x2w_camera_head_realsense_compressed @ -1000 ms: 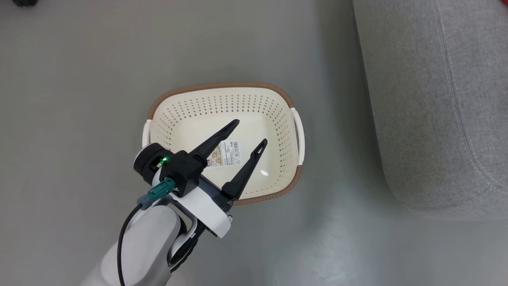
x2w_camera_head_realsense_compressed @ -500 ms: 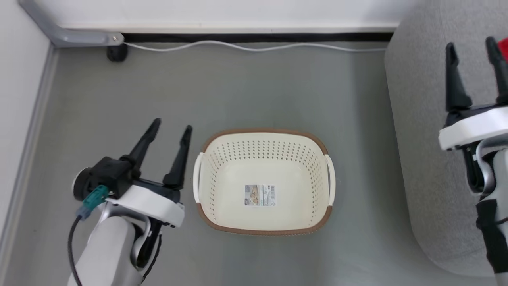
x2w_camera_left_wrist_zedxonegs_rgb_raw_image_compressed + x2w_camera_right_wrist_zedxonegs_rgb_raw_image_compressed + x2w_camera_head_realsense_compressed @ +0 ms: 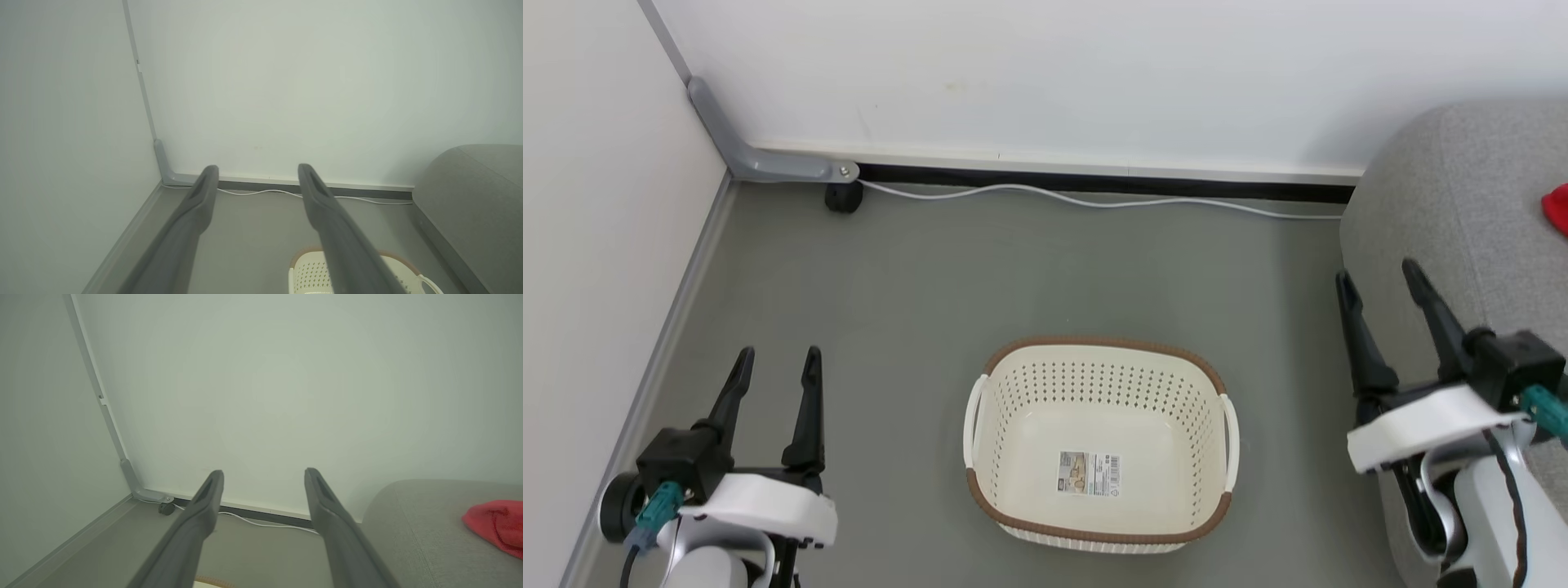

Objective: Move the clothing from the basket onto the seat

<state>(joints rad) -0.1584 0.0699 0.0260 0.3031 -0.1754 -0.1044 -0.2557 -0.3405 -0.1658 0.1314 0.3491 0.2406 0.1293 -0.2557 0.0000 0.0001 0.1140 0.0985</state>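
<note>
I am holding my left hand (image 3: 778, 353) and right hand (image 3: 1374, 272) spread and empty beside the bare basket (image 3: 1098, 341); clothing (image 3: 1558, 209) is lying on the seat (image 3: 1445, 180), nearer my right.

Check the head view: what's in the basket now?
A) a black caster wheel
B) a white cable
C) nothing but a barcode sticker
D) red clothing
C: the basket has a bare cream bottom with just the sticker on it, while the red clothing lies on the grey seat.
</note>
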